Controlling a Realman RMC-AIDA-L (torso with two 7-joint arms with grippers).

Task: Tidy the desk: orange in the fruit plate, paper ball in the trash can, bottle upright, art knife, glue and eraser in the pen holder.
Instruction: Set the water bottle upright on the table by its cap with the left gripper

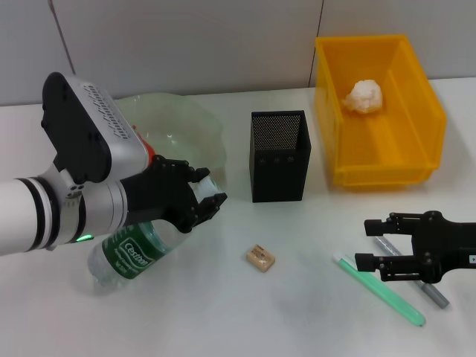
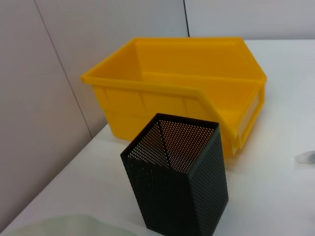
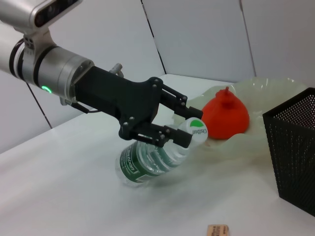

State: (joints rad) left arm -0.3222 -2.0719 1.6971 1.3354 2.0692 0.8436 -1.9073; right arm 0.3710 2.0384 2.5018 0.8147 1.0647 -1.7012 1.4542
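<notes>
White desk (image 1: 223,312): left gripper (image 1: 210,199) clamps tilted bottle (image 1: 130,253) (near edge).

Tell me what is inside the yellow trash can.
The paper ball lies in the trash can, near its back wall. The rest of its visible floor is bare; the front wall hides the strip just behind it.

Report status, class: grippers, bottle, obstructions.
Left gripper shut on bottle, tilted, base on table. Right gripper open above green pen. Nothing blocking.

The head camera looked down on the table (image 1: 223,312); both wrist cameras, lower, shared the pen holder (image 2: 177,182).
</notes>
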